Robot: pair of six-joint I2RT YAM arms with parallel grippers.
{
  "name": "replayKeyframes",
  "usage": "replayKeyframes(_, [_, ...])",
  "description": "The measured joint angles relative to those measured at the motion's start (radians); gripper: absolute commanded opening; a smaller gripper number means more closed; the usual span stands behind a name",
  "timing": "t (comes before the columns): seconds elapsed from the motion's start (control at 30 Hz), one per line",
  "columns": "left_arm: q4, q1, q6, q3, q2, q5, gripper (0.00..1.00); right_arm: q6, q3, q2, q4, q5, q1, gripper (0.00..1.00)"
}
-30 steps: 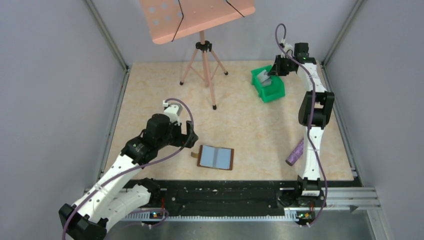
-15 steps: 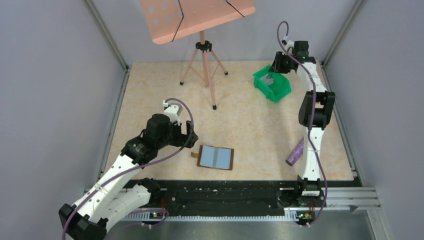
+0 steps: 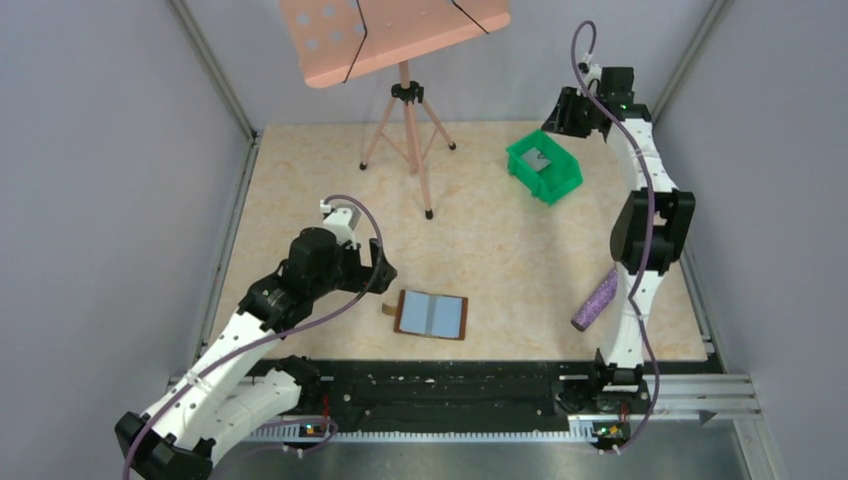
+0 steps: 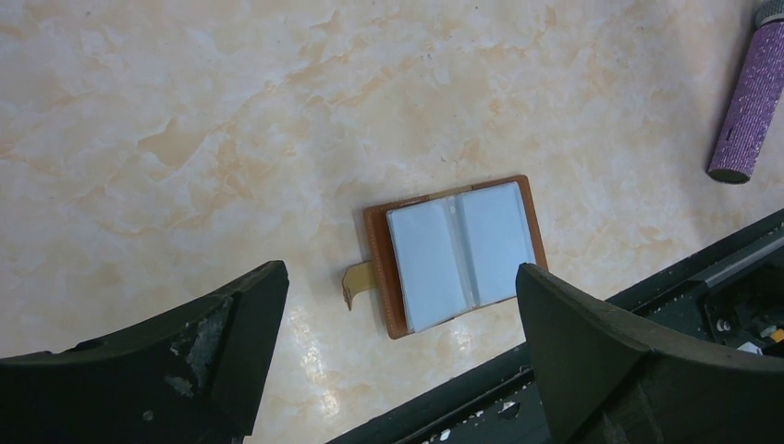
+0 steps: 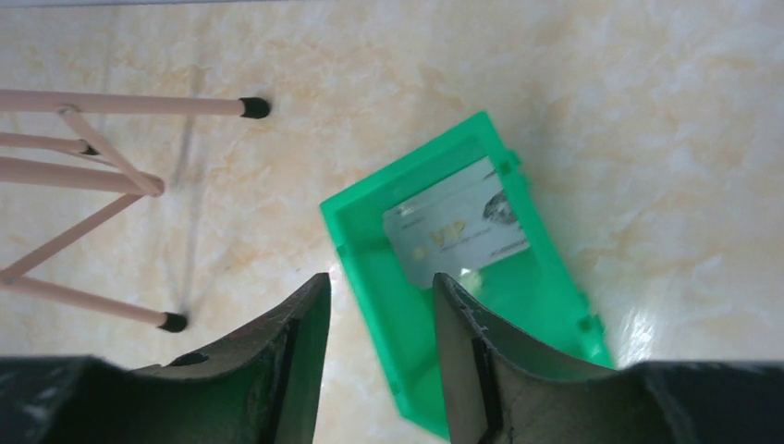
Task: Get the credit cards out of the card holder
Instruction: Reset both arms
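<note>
Placement explains most of this scene. One silvery credit card (image 5: 458, 233), printed "VIP", lies flat on the floor of the green bin (image 5: 362, 268) at the centre of the right wrist view. That suggests the bin is the drop point for whatever comes out of the wallet. The right gripper (image 5: 377, 305) hangs above the bin's far edge with its jaws parted and nothing between them, so it holds no card.

The card holder (image 4: 456, 254) lies spread open, blue-grey panels up, at the centre of the left wrist view. It is close to the black rail at the lower edge, and its brown tab sticks out to the left. Lying flat like that keeps the sleeves reachable from above. Whether more cards sit in those sleeves cannot be told. The left gripper (image 4: 398, 305) hovers above it with fingers spread wide, touching nothing, probably ready to pin or pick. A purple glitter tube (image 4: 747, 102) lies at the upper right, well apart.
</note>
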Motion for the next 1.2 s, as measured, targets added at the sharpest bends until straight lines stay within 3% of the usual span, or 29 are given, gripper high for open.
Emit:
replayKeyframes(0.17, [0.002, 0.000, -0.050, 0.040, 0.018, -0.015, 0.99, 0.078, -0.312, -0.252, 0.005, 0.054, 0.037, 0.64])
replayKeyframes(0.3, [0.015, 0.000, -0.074, 0.065, 0.023, -0.016, 0.99, 0.106, -0.562, -0.496, 0.007, 0.127, 0.134, 0.98])
replayKeyframes(0.67, [0.037, 0.000, -0.121, 0.078, -0.084, -0.023, 0.99, 0.228, -1.052, -1.170, 0.063, 0.299, 0.468, 0.99])
replayKeyframes(0.97, [0.084, 0.000, -0.192, 0.039, -0.206, -0.048, 0.99, 0.389, -1.345, -1.524, 0.034, 0.332, 0.478, 0.99])
replayKeyframes(1.2, [0.092, 0.000, -0.226, 0.017, -0.207, -0.048, 0.99, 0.462, -1.379, -1.674, 0.023, 0.351, 0.478, 0.99])
